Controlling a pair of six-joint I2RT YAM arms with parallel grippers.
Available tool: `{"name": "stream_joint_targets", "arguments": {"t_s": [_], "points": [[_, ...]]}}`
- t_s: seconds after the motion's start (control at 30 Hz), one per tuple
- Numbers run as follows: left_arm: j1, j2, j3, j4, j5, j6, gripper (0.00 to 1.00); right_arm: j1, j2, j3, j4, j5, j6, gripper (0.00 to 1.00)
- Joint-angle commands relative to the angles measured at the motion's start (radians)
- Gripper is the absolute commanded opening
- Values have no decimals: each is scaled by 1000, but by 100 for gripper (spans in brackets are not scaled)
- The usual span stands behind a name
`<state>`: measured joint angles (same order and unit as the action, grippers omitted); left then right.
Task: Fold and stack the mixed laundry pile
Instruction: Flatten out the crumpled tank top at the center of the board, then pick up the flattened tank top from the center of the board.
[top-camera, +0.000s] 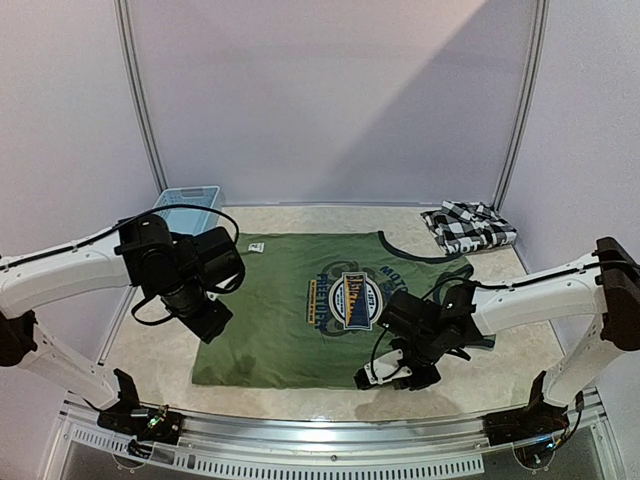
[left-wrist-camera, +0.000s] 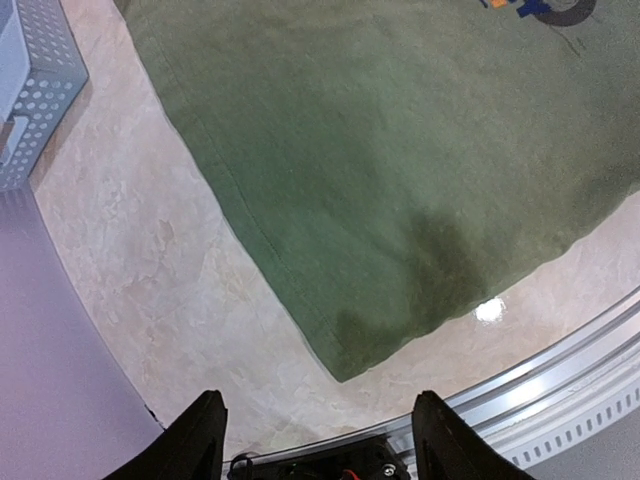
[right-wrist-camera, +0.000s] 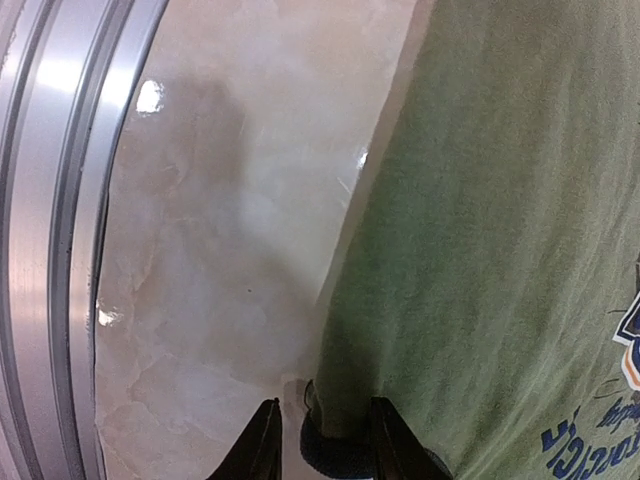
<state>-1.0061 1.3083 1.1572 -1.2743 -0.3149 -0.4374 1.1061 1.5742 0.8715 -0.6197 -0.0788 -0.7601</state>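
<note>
Right claw (right-wrist-camera: 328, 410) is still part open around the near edge of the olive-green shirt (top-camera: 290, 310), which lies spread flat on the table (top-camera: 160, 360). The left claw (left-wrist-camera: 320, 405) hangs released above the shirt's near left corner. With the checked shirt (top-camera: 467, 226) folded at the far right, I'd say the green one's first fold is starting, and next the left claw must drop and pinch its corner. Only the right wrist view shows cloth between the fingers; only overhead shows the checked shirt.
</note>
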Motion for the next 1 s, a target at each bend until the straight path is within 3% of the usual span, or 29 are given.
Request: {"name": "stream_joint_targets", "arguments": {"t_s": [0.0, 0.27, 0.4, 0.5, 0.6, 0.97], "points": [[-12, 67, 107, -125, -67, 95, 65, 1, 7, -19, -5, 44, 14, 33], [33, 155, 72, -125, 1, 159, 62, 2, 13, -52, 15, 73, 9, 31], [-11, 187, 55, -169, 71, 150, 59, 2, 46, -51, 7, 117, 2, 11], [-42, 173, 39, -170, 153, 175, 59, 1, -2, -64, -3, 107, -9, 2], [-81, 180, -9, -146, 211, 196, 59, 0, -70, -71, -32, 97, -33, 0], [-232, 302, -106, -44, 163, 126, 61, -4, -126, -118, -49, 91, -21, 1]]}}
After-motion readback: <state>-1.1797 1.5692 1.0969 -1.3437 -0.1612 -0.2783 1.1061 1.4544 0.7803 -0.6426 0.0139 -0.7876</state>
